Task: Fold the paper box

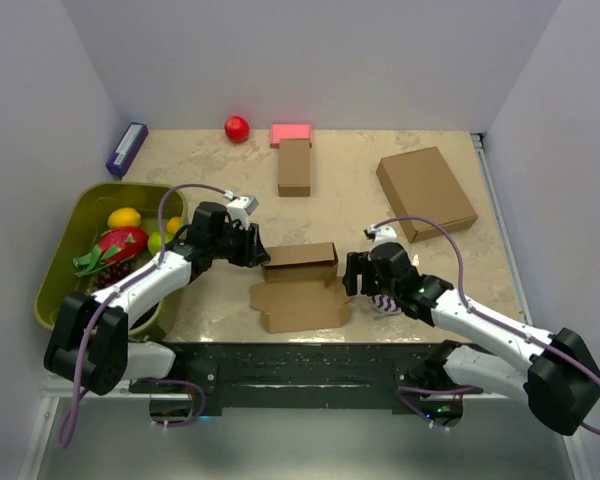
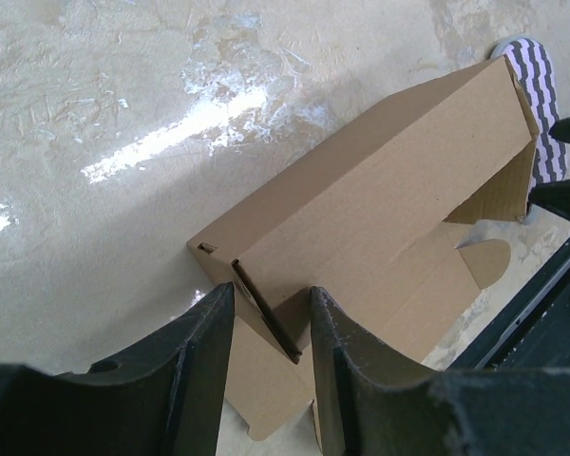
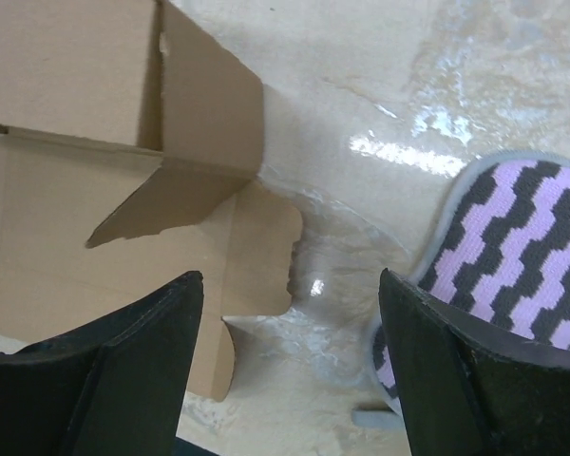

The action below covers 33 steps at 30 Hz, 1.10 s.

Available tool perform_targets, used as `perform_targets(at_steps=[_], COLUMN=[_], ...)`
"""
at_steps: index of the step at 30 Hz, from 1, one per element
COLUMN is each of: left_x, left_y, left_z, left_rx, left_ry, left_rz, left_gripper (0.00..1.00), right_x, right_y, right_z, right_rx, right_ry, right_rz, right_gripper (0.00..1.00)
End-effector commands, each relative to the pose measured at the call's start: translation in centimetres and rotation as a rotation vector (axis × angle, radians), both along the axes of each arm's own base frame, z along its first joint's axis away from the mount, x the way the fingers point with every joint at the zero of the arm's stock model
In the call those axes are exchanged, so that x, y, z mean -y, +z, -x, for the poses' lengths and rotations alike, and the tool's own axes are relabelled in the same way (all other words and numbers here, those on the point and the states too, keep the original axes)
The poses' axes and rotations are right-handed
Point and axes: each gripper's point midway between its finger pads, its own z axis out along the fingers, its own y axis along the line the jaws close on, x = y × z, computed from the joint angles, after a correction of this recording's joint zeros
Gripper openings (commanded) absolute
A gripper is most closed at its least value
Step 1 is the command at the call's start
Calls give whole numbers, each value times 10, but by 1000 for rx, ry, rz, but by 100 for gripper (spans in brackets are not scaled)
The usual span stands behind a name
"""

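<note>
- Left gripper [image 2: 271, 296]: jaws narrow, straddling the left end flap of the paper box [image 1: 298, 290].
- Right gripper [image 3: 290, 280]: jaws wide, empty, between the box's right end and a striped cloth [image 3: 513, 237].

Brown cardboard paper box [image 1: 300, 285], half-folded: rear wall upright, front panel w/ tabs flat on table.

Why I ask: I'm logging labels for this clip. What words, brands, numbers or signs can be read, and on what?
No readable text in any view.
paper box: plain brown, unprinted.
narrow brown box and larger brown box: plain.
purple box at the far left: any print is too small to read.
striped cloth: pattern only.
</note>
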Motion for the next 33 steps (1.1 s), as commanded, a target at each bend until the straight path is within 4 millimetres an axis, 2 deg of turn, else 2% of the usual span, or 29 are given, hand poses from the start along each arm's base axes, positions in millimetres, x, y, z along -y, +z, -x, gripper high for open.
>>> perform_targets(at_steps=[1, 6, 12, 18, 20, 25, 29, 33], left_x=[-13, -13, -14, -13, -13, -13, -13, -13], left_y=[-2, -3, -3, -2, -2, -1, -1, -2], left_z=[-2, -2, -2, -2, -2, -2, -2, -1], left_rx=[13, 14, 20, 22, 22, 25, 28, 22], left_ry=[22, 19, 18, 12, 11, 10, 9, 7], left_rz=[-68, -71, -76, -73, -72, -72, -72, -71], left_gripper=[42, 42, 42, 42, 42, 42, 42, 42], right_x=[-15, -27, -47, -55, -56, -59, -47, -45], right_y=[20, -2, 9, 17, 10, 11, 11, 17], right_z=[-14, -10, -12, -17, -19, -25, -25, -32], right_rx=[133, 92, 197, 224, 211, 212, 225, 255], right_ry=[56, 98, 149, 148, 145, 119, 73, 53], right_rz=[-46, 17, 5, -8, 11, 21, 38, 57], right_gripper=[77, 73, 72, 72, 71, 70, 69, 68])
